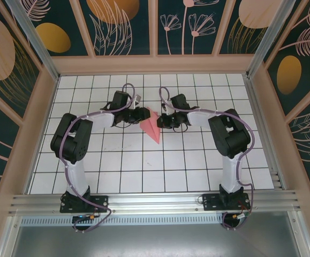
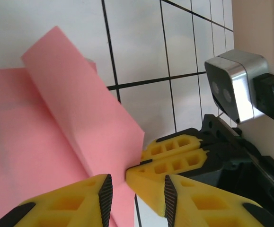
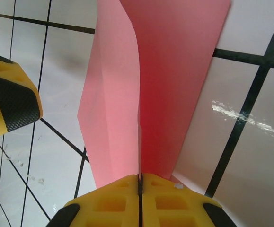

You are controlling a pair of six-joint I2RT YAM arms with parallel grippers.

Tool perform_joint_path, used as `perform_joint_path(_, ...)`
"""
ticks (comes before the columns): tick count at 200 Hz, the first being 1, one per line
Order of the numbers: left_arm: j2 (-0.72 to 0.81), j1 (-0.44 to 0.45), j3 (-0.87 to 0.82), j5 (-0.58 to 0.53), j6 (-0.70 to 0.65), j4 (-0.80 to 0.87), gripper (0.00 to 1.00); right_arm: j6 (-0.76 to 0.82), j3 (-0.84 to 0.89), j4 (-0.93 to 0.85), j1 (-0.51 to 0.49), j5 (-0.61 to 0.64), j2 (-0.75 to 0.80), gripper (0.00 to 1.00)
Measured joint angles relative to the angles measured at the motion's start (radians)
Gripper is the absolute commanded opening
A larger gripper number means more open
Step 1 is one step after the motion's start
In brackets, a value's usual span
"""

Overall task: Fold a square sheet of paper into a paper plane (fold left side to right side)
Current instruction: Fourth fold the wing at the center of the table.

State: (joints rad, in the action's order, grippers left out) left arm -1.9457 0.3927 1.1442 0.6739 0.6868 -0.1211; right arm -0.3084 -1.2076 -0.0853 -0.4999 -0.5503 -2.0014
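The square sheet of paper stands folded into a salmon-pink paper plane (image 1: 152, 128) in the middle of the table, its sharp tip toward the near side. My right gripper (image 3: 139, 182) is shut on the plane's (image 3: 165, 94) raised centre ridge at its wide end, and the two flaps spread away from the pinch. My left gripper (image 2: 137, 191) is open just left of that pinch, its jaws well apart over the edge of the pink flap (image 2: 80, 123). In the top view the left gripper (image 1: 142, 115) and right gripper (image 1: 161, 121) face each other across the plane.
A white grid-tiled table (image 1: 144, 166) lies inside pink-framed walls (image 1: 155, 63). The right gripper's shut yellow fingers (image 2: 174, 163) and its wrist camera (image 2: 234, 85) stand close to my left fingers. One left finger pad (image 3: 11, 101) shows at the left of the right wrist view.
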Motion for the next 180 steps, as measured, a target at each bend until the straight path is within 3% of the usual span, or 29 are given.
perform_joint_path(180,-0.191,0.023,0.119,0.006,0.003,0.002,0.37,0.016,-0.026,-0.03,-0.001,0.048,-0.042,0.12)
